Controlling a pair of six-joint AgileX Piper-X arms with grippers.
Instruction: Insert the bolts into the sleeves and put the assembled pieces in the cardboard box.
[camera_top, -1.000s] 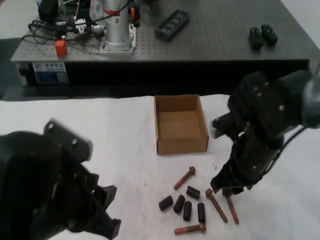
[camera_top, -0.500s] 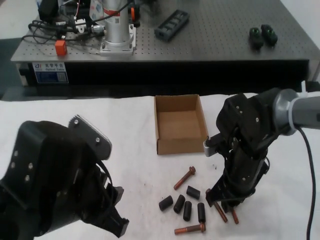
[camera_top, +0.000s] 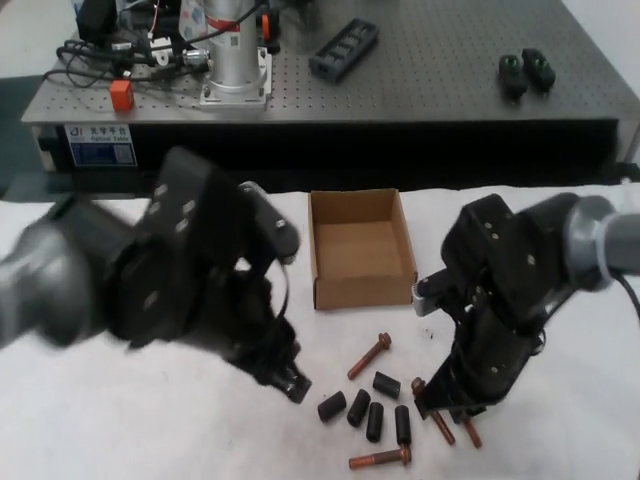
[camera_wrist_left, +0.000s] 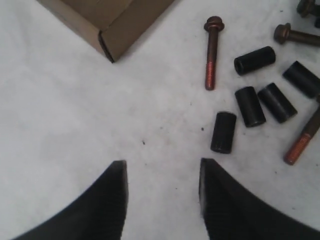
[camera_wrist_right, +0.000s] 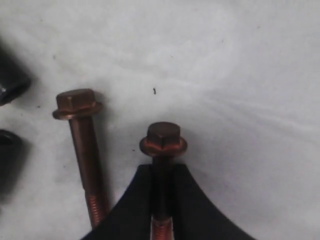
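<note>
Right claw (camera_wrist_right: 161, 172): narrow, pinched on the shank of a copper bolt (camera_wrist_right: 163, 140) just below the head. The bolt lay flat on the white-covered desk (camera_wrist_right: 240, 60); judged not yet lifted. A second bolt (camera_wrist_right: 82, 130) lay just beside it, roughly parallel, clear of the fingers.

Left claw (camera_wrist_left: 162, 170): wide, holding nothing, low over a bare patch of desk. The nearest sleeve (camera_wrist_left: 223, 131), black, lay near one finger and was not touched. The other sleeves (camera_wrist_left: 250, 106) lay loose beyond it, some close side by side, none standing. A third bolt (camera_wrist_left: 212, 50) lay between this group and the corner of the cardboard box (camera_wrist_left: 110, 20). A fourth bolt (camera_wrist_left: 302, 140) lay at the far edge of the group.

From the high view, the box stood open behind the parts, between the two arms. Its floor looked bare.

Count on the desk: five sleeves, four bolts. Whether another bolt lay hidden under the right arm, could not tell.

Progress, as judged: at the very start. No bolt sat in any sleeve and no assembled piece was in the box. Step in hand looked like the first bolt pickup on the right, with the left placed to take a sleeve. Left to do: every insertion and every drop into the box.
</note>
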